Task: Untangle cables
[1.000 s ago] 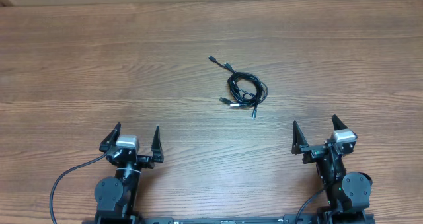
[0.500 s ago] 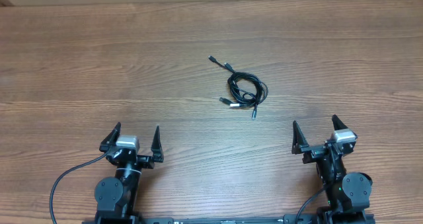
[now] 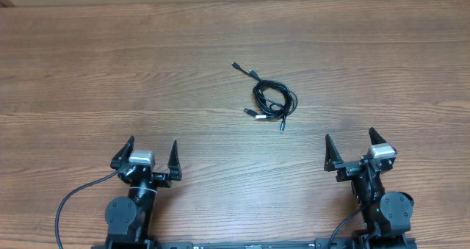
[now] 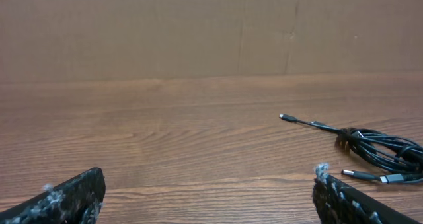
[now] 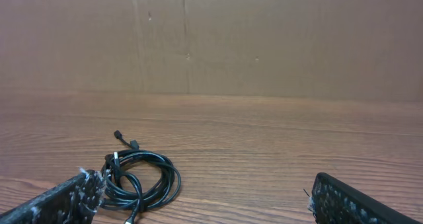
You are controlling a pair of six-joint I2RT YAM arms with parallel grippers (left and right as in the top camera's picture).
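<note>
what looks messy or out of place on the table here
The cables lie in one tangled bunch near the middle of the table, slightly right: loops overlap and plug ends stick out on several sides. Nothing else stands out.

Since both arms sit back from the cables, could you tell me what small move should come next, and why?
Probably the right gripper should reach forward and leftward toward the cables: they lie bunched on the table, untouched, nearer to it than to the left gripper, and both grippers stand open.
</note>
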